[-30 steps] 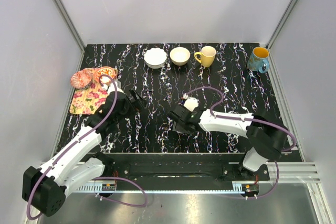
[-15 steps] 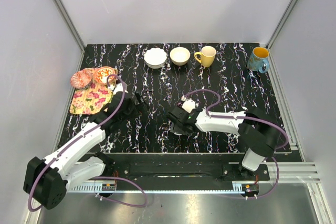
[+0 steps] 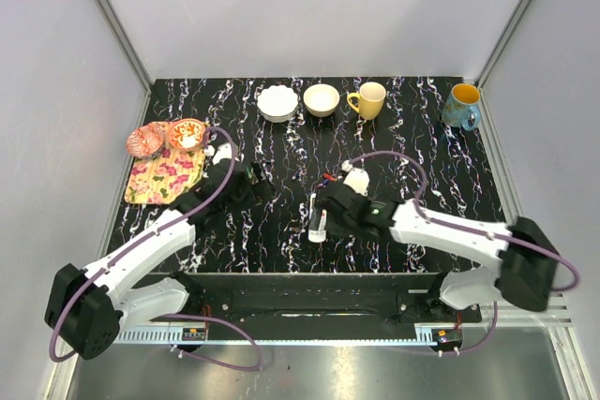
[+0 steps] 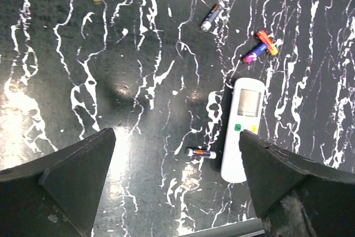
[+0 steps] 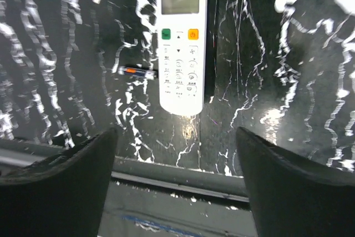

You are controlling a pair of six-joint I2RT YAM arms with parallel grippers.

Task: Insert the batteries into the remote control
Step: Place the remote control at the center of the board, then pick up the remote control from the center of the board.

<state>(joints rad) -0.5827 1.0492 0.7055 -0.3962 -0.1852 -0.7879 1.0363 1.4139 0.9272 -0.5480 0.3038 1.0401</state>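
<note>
Overhead, the remote control (image 3: 318, 228) lies on the table (image 3: 281, 142) just beside the right tool (image 3: 330, 211); the left tool (image 3: 255, 181) stands farther off.

Left wrist: fingers apart, empty; batteries (image 4: 259, 48) scattered beyond the remote.

Right wrist: fingers apart, empty; remote straight ahead, lengthwise, buttons up.

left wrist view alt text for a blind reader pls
A white remote control lies face up on a black marbled table, with several small batteries scattered nearby. The open left gripper hangs above, holding nothing.
</note>
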